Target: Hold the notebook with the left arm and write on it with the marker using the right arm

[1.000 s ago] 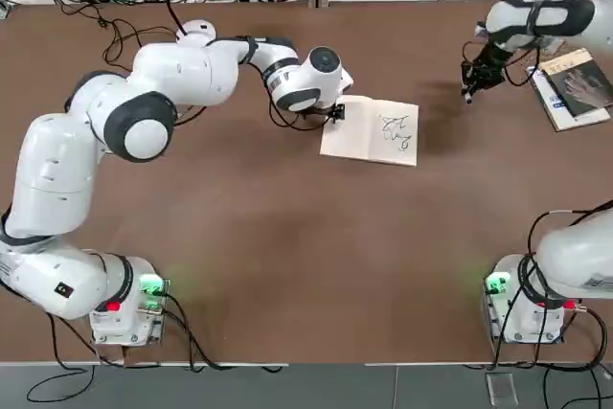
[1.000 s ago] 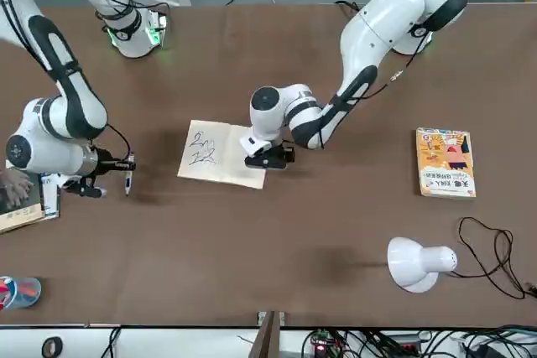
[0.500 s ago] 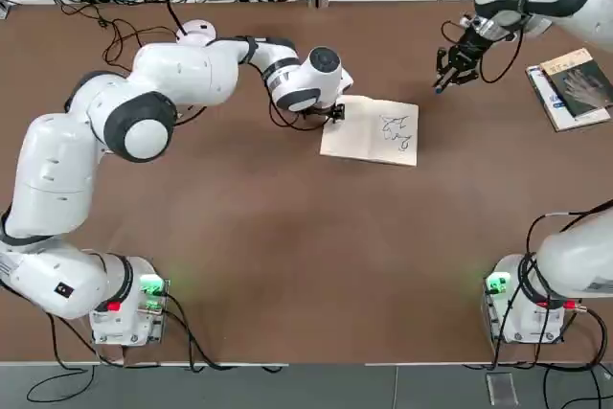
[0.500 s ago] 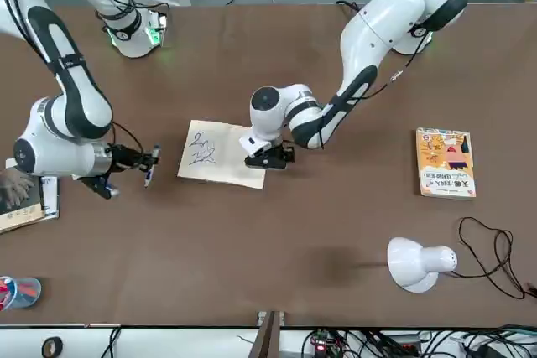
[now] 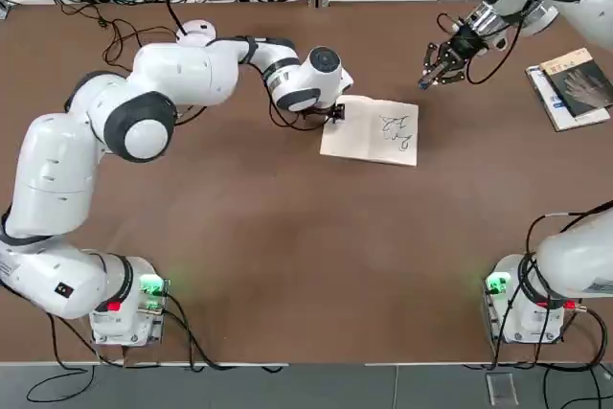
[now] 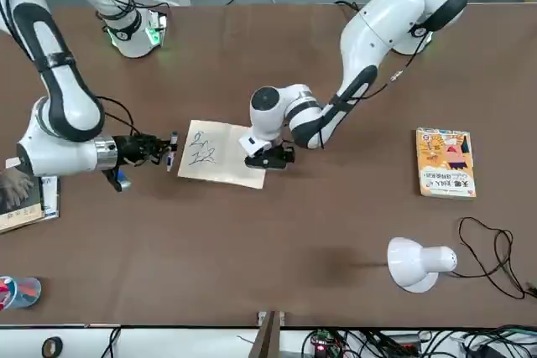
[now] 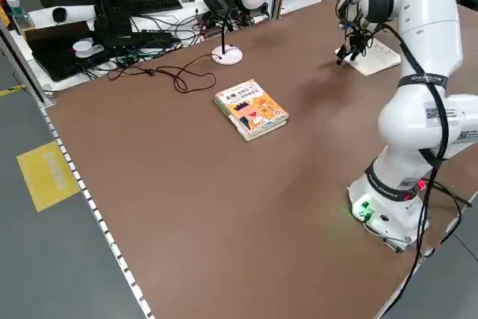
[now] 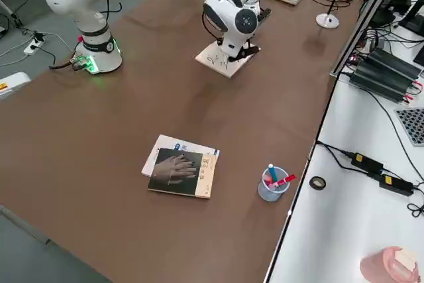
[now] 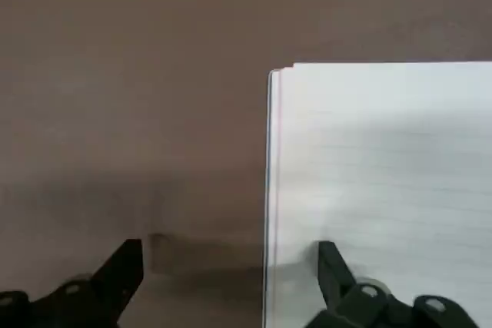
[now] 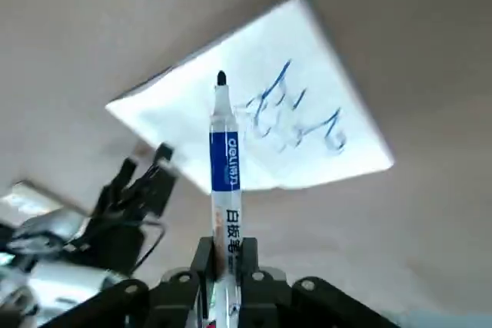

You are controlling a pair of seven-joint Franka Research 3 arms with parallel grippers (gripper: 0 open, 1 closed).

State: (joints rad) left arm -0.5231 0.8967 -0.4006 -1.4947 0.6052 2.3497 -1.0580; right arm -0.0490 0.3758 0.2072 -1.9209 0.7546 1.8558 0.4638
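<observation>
Notebook: my notebook (image 5: 354, 136) lies open at the table's far middle, cream-white pages, dark blue scribbles on the right-hand one.
Marker: the marker (image 10: 225, 160), white with a blue band and bare dark nib, is just right of the notebook.
Right gripper: my right gripper (image 10: 226, 245) has the marker clamped, nib pointing outward.
Left gripper: my left gripper (image 9: 231, 246) is at the notebook's left edge, jaws apart, one finger over the page, one beyond it.

The right tool (image 6: 171, 147) holds the marker (image 6: 173, 151) beside the scribbled notebook (image 6: 221, 153).
</observation>
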